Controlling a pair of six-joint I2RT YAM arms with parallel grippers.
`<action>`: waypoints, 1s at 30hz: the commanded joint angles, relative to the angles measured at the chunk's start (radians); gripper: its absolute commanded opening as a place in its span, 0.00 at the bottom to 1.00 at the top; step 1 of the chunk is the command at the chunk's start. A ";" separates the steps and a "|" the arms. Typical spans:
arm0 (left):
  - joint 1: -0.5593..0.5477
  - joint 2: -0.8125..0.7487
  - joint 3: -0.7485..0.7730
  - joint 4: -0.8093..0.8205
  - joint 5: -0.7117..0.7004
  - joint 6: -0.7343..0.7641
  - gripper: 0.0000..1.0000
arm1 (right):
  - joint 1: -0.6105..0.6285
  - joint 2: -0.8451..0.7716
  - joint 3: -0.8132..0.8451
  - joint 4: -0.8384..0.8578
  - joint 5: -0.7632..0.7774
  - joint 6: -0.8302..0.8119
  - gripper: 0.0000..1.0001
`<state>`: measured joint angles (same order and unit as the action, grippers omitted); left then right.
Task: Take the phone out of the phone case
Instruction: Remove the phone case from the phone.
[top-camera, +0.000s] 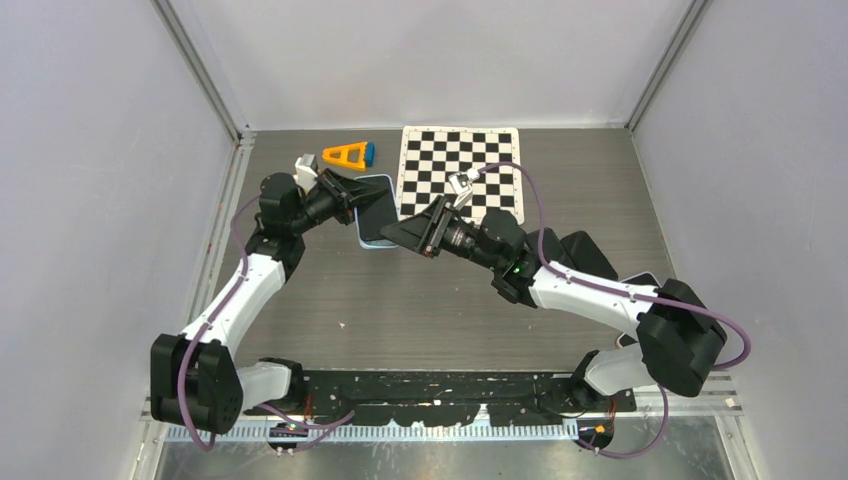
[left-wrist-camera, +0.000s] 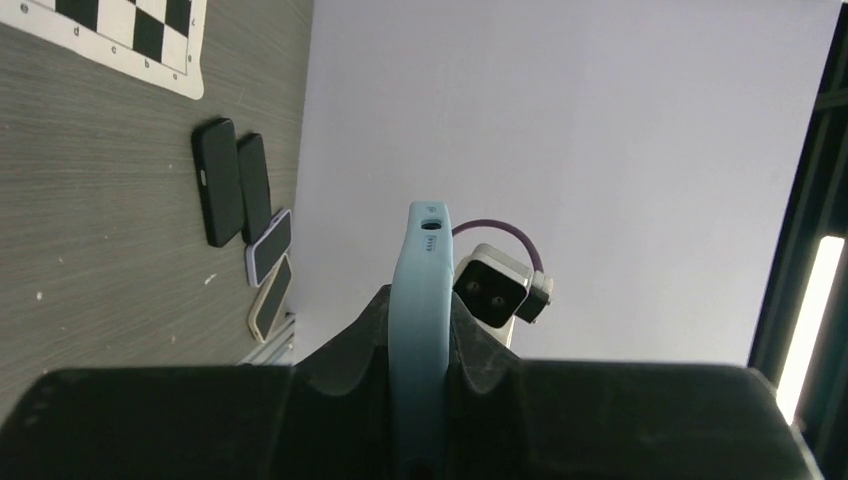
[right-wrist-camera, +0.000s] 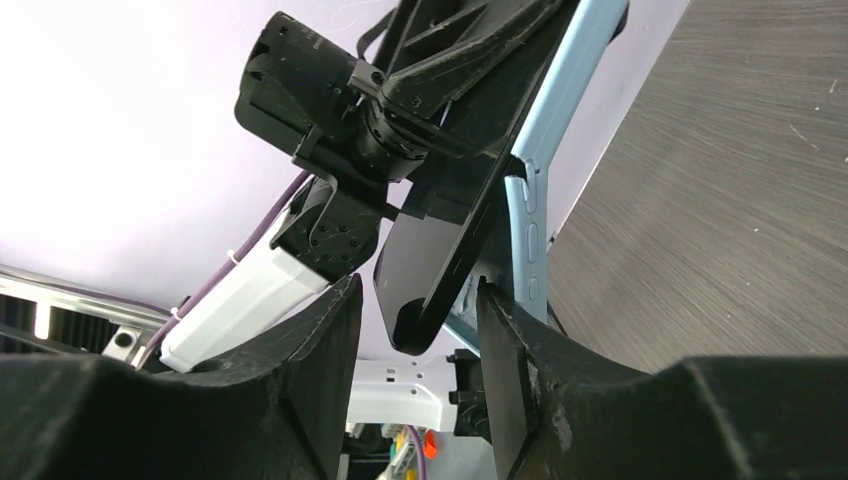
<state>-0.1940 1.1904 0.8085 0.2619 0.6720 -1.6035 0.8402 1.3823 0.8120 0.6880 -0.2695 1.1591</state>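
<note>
My left gripper (top-camera: 345, 200) holds a light blue phone case (top-camera: 372, 212) up off the table. In the left wrist view the case (left-wrist-camera: 420, 300) stands edge-on, pinched between the left gripper's (left-wrist-camera: 420, 318) two fingers. In the right wrist view the black phone (right-wrist-camera: 450, 240) is tilted partly out of the case (right-wrist-camera: 528, 215), its free corner hanging loose. My right gripper (right-wrist-camera: 415, 300) is open, and that corner lies between its fingers without touching either. From above, the right gripper (top-camera: 408, 236) sits at the phone's lower right corner.
An orange triangular block (top-camera: 350, 154) and a checkerboard sheet (top-camera: 470, 165) lie at the back of the table. Several other phones and cases (left-wrist-camera: 218, 180) lie in a row by the right wall. Grey walls enclose the table on three sides.
</note>
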 joint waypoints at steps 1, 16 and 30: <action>-0.075 -0.100 0.138 0.062 0.136 0.041 0.00 | -0.037 0.039 -0.002 -0.085 0.109 0.015 0.53; -0.148 -0.170 0.103 -0.101 0.139 0.357 0.03 | -0.057 0.069 0.037 0.187 -0.003 0.105 0.18; -0.145 -0.274 0.170 -0.480 -0.127 0.680 0.95 | -0.167 -0.090 0.023 0.159 -0.028 0.183 0.01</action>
<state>-0.3401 0.9489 0.9401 -0.1200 0.5999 -1.0309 0.7033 1.3979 0.8169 0.8051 -0.3443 1.3376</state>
